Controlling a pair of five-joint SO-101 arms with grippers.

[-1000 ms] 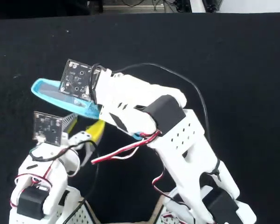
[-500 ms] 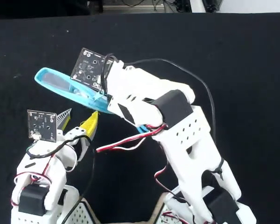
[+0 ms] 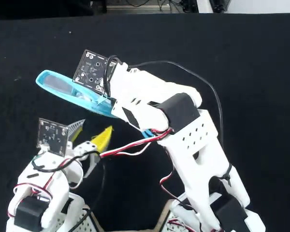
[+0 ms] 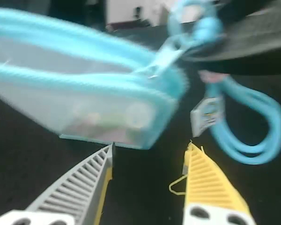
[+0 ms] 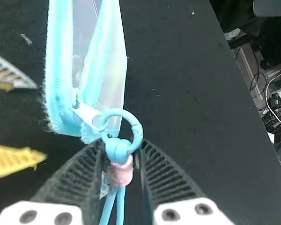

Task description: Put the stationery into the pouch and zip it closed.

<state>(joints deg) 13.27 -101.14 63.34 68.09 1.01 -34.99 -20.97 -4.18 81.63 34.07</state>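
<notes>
Over the black table (image 3: 251,72), the right tool (image 5: 122,144) pinches one pouch (image 3: 58,87) by its cord (image 4: 270,112); left tool (image 4: 150,146) spread.

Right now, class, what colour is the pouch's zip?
The zip is light blue, best seen in the right wrist view.

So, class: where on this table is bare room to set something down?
Bare: the far table beyond the pouch, and the side right of the right arm. Crowded: near-left, where the left end effector sits by the pouch.
</notes>
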